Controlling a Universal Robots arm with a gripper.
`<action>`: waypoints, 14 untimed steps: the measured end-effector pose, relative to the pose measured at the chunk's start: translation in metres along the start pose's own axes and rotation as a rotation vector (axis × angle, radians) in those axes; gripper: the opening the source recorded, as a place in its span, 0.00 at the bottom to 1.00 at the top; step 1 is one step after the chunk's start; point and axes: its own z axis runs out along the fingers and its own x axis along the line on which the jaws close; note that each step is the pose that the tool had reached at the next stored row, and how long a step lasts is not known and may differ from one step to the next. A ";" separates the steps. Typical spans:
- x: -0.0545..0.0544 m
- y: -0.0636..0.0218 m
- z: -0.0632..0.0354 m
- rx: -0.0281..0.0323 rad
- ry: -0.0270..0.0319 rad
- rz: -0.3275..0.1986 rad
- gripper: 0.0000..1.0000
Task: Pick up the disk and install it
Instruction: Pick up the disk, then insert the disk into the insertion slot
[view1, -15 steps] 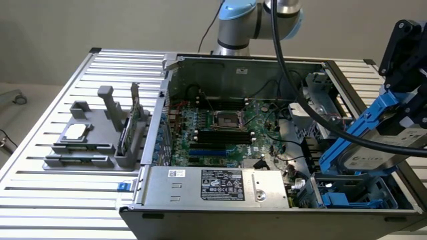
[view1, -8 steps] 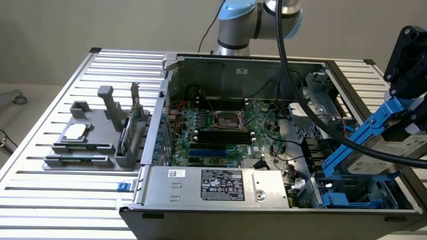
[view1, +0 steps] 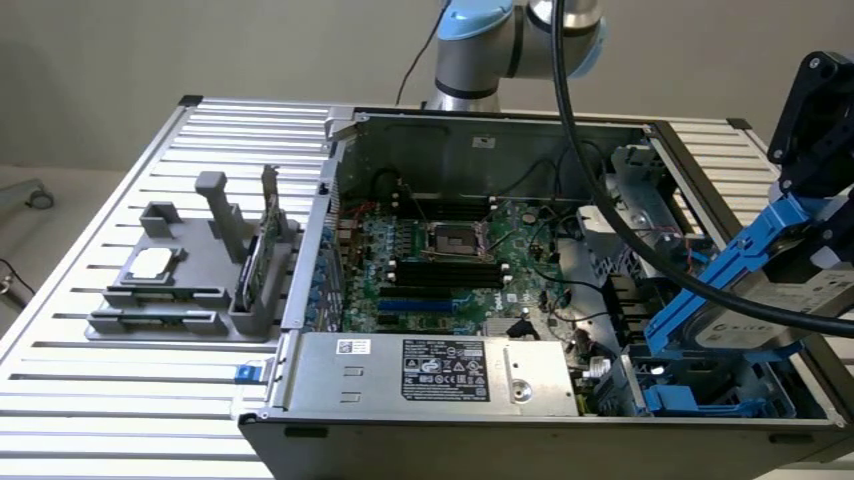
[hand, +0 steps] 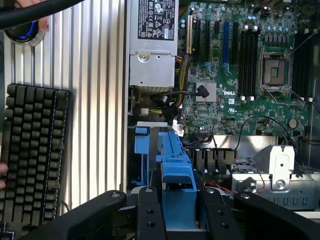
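The disk (view1: 774, 305) is a silver-grey drive with a white label in a blue carrier (view1: 731, 270). It hangs tilted over the near corner of the open computer case, at the exterior view's right. My gripper (view1: 811, 235) is shut on it from above. In the wrist view the blue carrier (hand: 175, 165) sits clamped between my gripper's (hand: 177, 212) black fingers (hand: 150, 215). Under it lies a drive bay with blue plastic parts (view1: 694, 398); the disk is above the bay, not seated in it.
The case holds a green motherboard (view1: 454, 260) and a grey power supply box (view1: 427, 375) with a sticker. A grey fixture (view1: 174, 290) with a small chip stands on the slatted table at the exterior view's left. A black cable (view1: 587, 160) crosses the case. A keyboard (hand: 32, 150) lies beside it.
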 end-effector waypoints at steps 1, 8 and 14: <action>0.000 0.0000 0.0000 0.0000 0.0000 0.000 0.33; 0.000 0.0000 0.0000 0.0000 0.0000 0.000 0.33; 0.000 0.0000 0.0000 0.0000 0.0000 0.000 0.33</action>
